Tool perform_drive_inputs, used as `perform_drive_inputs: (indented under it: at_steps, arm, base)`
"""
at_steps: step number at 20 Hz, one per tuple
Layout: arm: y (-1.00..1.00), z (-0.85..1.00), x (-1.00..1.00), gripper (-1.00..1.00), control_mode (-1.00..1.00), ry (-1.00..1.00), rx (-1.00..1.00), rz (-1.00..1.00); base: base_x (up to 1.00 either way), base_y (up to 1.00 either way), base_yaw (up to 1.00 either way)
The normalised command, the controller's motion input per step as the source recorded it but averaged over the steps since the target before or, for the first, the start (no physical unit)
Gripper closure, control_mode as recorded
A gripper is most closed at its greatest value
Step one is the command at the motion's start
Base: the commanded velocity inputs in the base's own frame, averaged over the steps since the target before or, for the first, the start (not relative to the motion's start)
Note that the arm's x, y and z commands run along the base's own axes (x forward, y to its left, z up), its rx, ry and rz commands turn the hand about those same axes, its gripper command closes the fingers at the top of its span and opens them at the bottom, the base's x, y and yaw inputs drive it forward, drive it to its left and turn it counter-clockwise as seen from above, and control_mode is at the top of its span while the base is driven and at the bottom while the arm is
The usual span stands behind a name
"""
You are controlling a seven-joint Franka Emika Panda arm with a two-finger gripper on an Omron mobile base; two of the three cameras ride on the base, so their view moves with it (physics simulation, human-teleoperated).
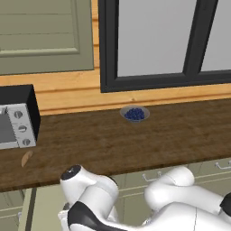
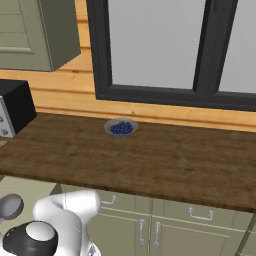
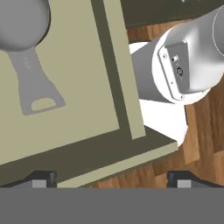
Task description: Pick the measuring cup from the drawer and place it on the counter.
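Counter: one long dark brown wood-grain counter [image 1: 135, 140] under a dark-framed window.
On the counter: one small glass bowl of blueberries [image 1: 134, 113]; one black and silver toaster oven [image 1: 17, 117] at its left end.
Drawer: one pale beige-green drawer [image 3: 78, 87], pulled out below the counter.
Measuring cup: one small grey metal measuring cup [image 3: 26, 43] with a flat handle, hole at its end, lying inside the drawer.
Hand: one hand [image 3: 111, 179], fingers spread wide, above the drawer's front edge, holding nothing.
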Motion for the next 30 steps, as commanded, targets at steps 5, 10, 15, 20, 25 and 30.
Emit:
perform_drive_inputs:
  at_steps: [5,10,15,20,25,30]
  arm:
    - [-0.46,0.01,0.28,-1.0,-1.0,0.03,0.01,0.12]
    - [0.0,0.0,0.49,-1.0,-1.0,0.0,-0.13,0.01]
    - [0.27,-0.02,0.25,-1.0,-1.0,0.0,-0.11,0.0]
    - [0.39,-0.12,0.2,-1.0,-1.0,0.0,-0.01,0.0]
    - [0.14,-0.32,0.11,-1.0,-1.0,-0.01,0.0,0.0]
    - [0.0,-0.53,0.0,-1.0,-1.0,-0.03,0.01,0.0]
  base:
    - [0.0,0.0,0.0]
    - [0.0,0.0,0.0]
    - [0.0,0.0,0.0]
    - [0.0,0.0,0.0]
    - [0.0,0.0,0.0]
    - [0.0,0.0,0.0]
